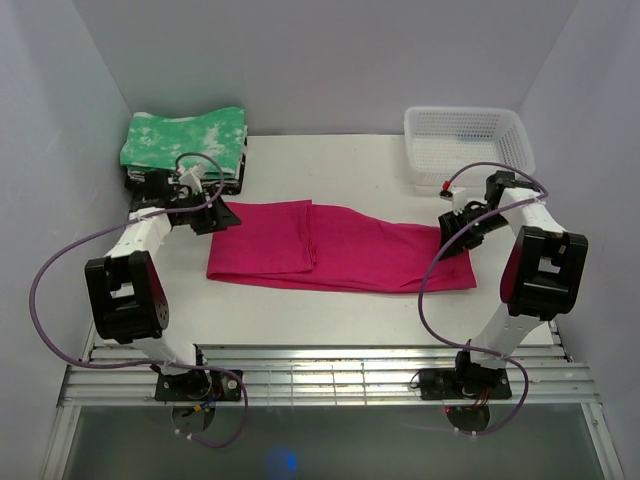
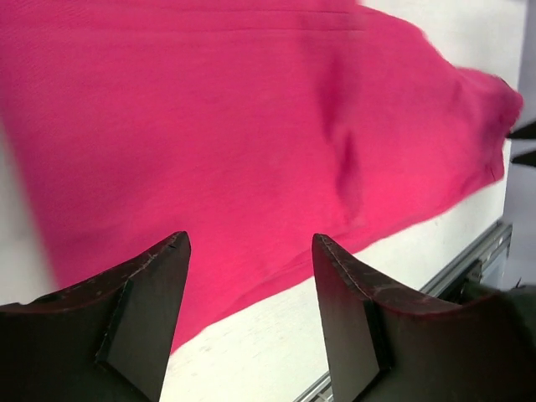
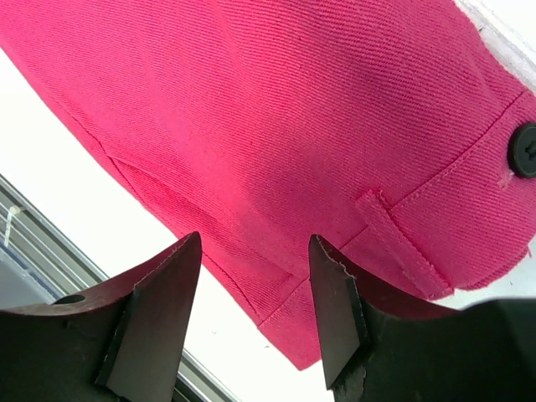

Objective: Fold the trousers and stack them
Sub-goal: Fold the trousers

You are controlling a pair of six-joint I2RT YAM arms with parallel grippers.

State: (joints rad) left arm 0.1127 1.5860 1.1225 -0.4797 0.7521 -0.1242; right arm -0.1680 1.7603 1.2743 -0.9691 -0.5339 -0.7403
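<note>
Where the trousers lie: flat across the middle of the surface, left end doubled over
Left hand: released, above the doubled end, grasping nothing
Right hand: released, above the waistband end

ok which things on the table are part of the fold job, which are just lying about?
Job:
- pink trousers, flat on the table, left end folded over

Lying about:
- folded green-and-white cloth, far left
- white basket, far right

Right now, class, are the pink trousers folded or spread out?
Partly folded: the trousers lie in one long strip, their left end doubled over on top.
</note>
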